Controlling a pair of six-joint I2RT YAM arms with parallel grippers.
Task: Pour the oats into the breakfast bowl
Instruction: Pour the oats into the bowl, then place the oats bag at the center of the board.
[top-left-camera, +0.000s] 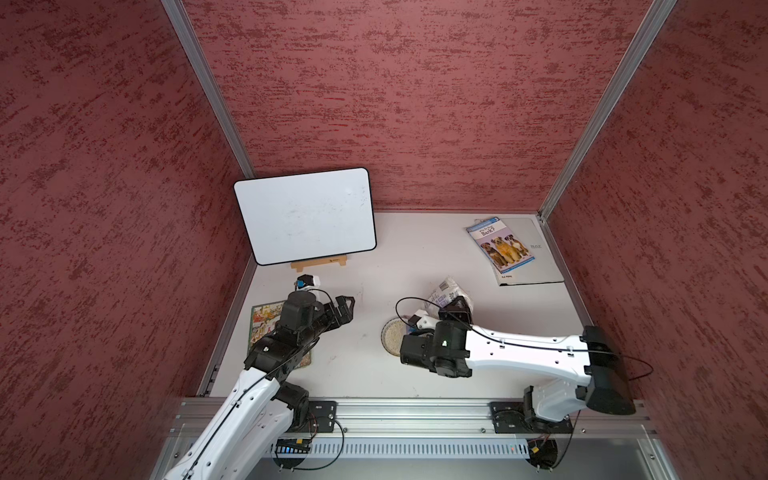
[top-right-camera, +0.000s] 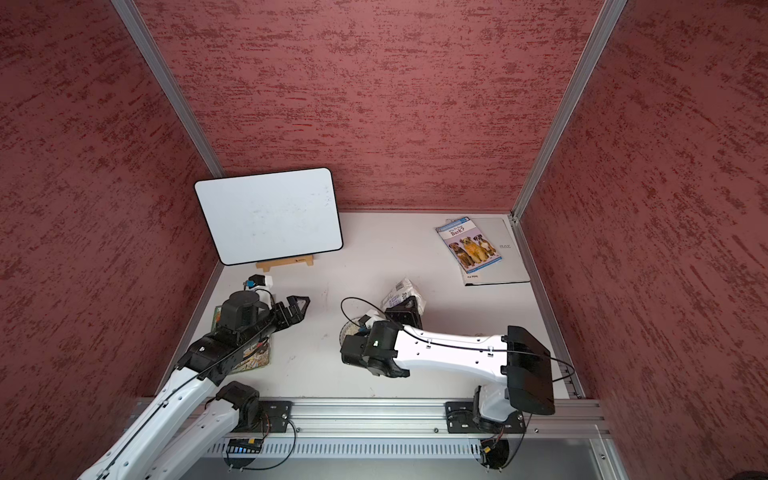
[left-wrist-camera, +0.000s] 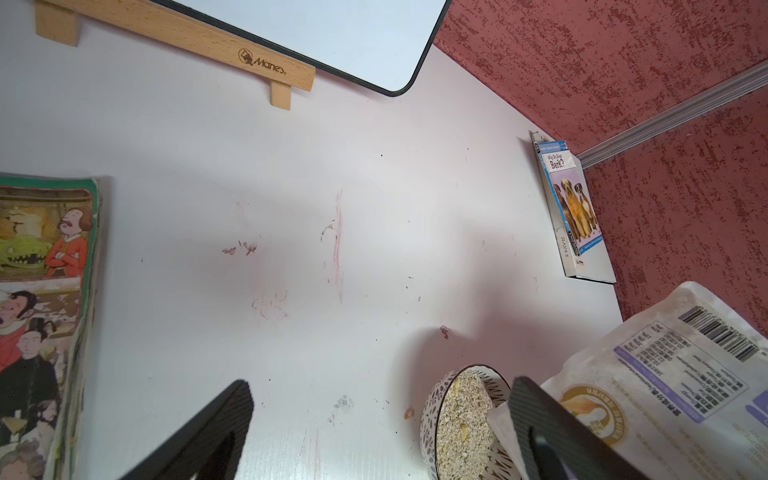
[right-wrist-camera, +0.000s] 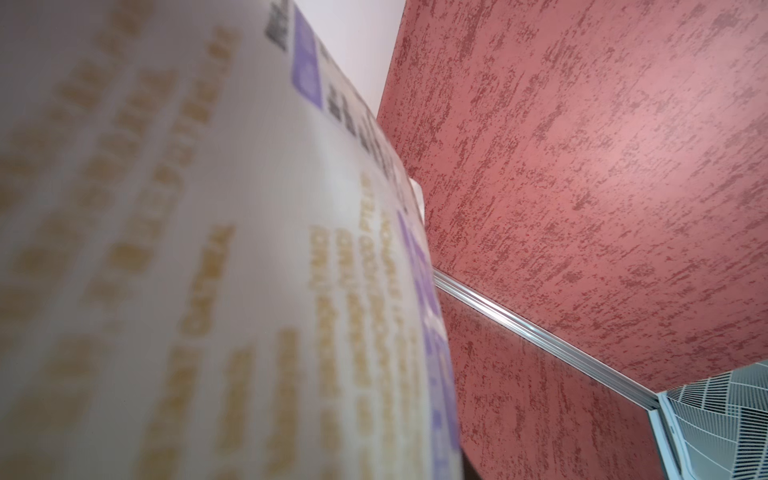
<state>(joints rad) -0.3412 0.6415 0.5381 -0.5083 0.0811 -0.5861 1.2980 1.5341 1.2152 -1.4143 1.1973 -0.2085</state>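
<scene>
Oats (left-wrist-camera: 465, 419) lie as a pale flaky heap in the breakfast bowl (left-wrist-camera: 430, 415), up close to its dark rim. The bowl stands on the white desk (top-left-camera: 415, 374) about mid-width, in the half nearer the front edge. In a top view only part of it (top-left-camera: 390, 334) shows, the rest is under the right arm (top-left-camera: 519, 353). The pouch (top-left-camera: 446, 289) is white with purple print and a barcode. It is held off the desk and tilted, with its lower end at the bowl's rim on the side toward the far right corner and the barcode end raised. Cannot tell whether oats are falling. The right gripper (top-left-camera: 457, 307) is clamped on the pouch around its middle. In the right wrist view the blurred pouch face fills most of the picture. The left gripper (top-left-camera: 345, 306) has its jaws spread wide and holds nothing. It hangs above bare desk, left of the bowl and apart from it. A picture book (left-wrist-camera: 45, 316) lies flat by the left edge, partly under the left arm. A whiteboard (top-left-camera: 305, 216) leans on a wooden stand (top-left-camera: 319, 264) at the far left corner. A dog book (top-left-camera: 500, 245) lies on a grey folder (top-left-camera: 540, 257) at the far right corner. The desk has faint red scuffs mid-surface.
</scene>
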